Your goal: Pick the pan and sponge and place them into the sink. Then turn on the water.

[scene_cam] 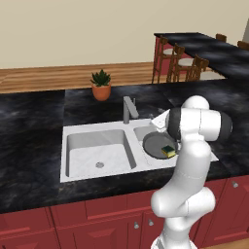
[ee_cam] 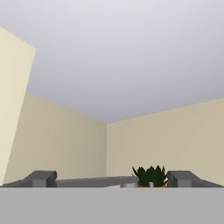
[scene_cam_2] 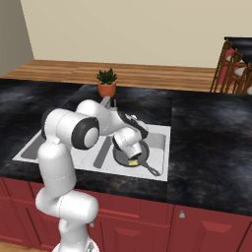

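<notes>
The sink (scene_cam: 73,133) has 2 basins; the pan (scene_cam: 154,144) lies in the right one with the sponge (scene_cam: 168,151) on it; the gripper (ee_cam: 112,178), jaws released, points at the far wall; swinging toward the faucet (scene_cam: 128,109) blind risks knocking it.

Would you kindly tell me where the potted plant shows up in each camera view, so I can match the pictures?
Left base view: the potted plant stands on the dark counter behind the sink, upper left of centre.
Right base view: potted plant on the counter, above centre, beyond the arm.
Hand view: its leaves peek up at the bottom edge, right of centre.
Shared landmark: the grey faucet, just in front of the plant.
</notes>
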